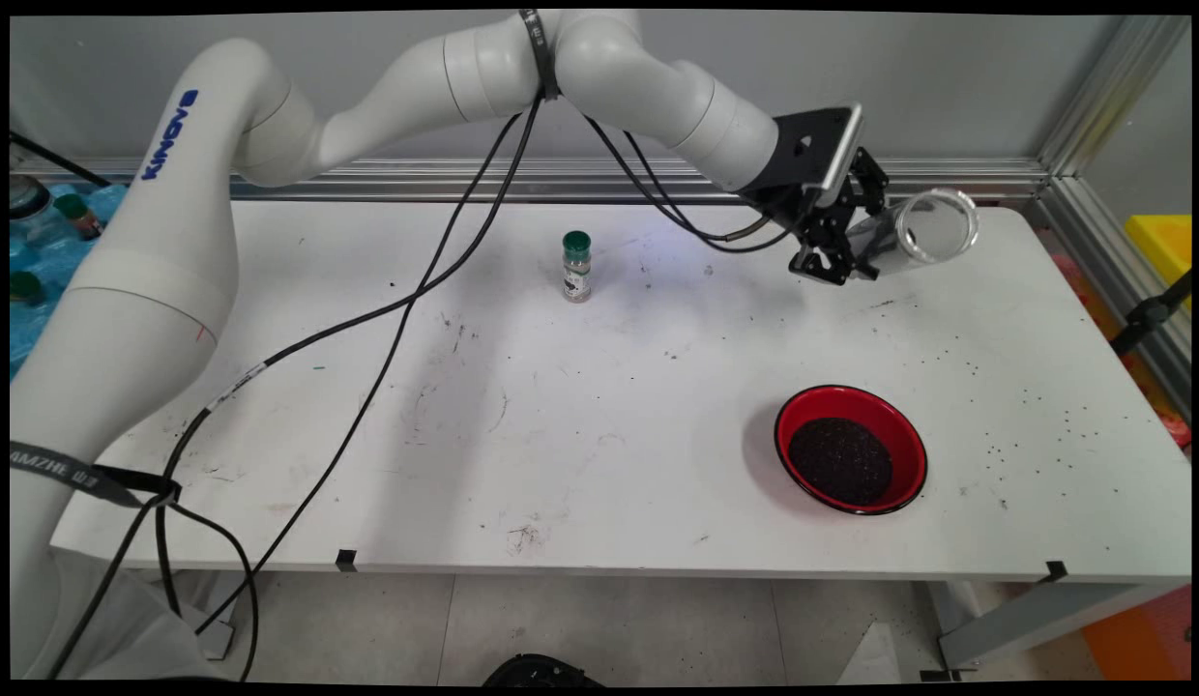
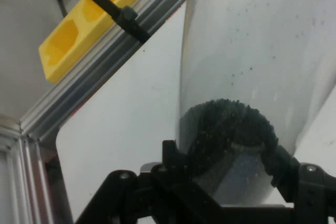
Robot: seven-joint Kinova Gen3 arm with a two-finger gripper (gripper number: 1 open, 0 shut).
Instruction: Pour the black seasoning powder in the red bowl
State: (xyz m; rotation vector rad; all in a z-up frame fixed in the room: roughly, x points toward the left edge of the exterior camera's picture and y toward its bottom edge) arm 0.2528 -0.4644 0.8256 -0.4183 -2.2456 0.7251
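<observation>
Scuffed white table (image 1: 580,454), grey wall (image 1: 367,29)

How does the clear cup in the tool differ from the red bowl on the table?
The clear cup is held in the air, tipped sideways; the red bowl rests flat on the table. The cup is transparent; the bowl is opaque. The cup holds few dark grains; the bowl many. Both hold dark grains.

Table (image 1: 580,435) bears bottle (image 1: 576,266), bowl (image 1: 850,449)

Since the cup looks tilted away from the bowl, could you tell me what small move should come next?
Probably level the cup upright: the gripper holds it on its side above the table's far right, dark grains remain inside, and the bowl sits nearer the front.
</observation>
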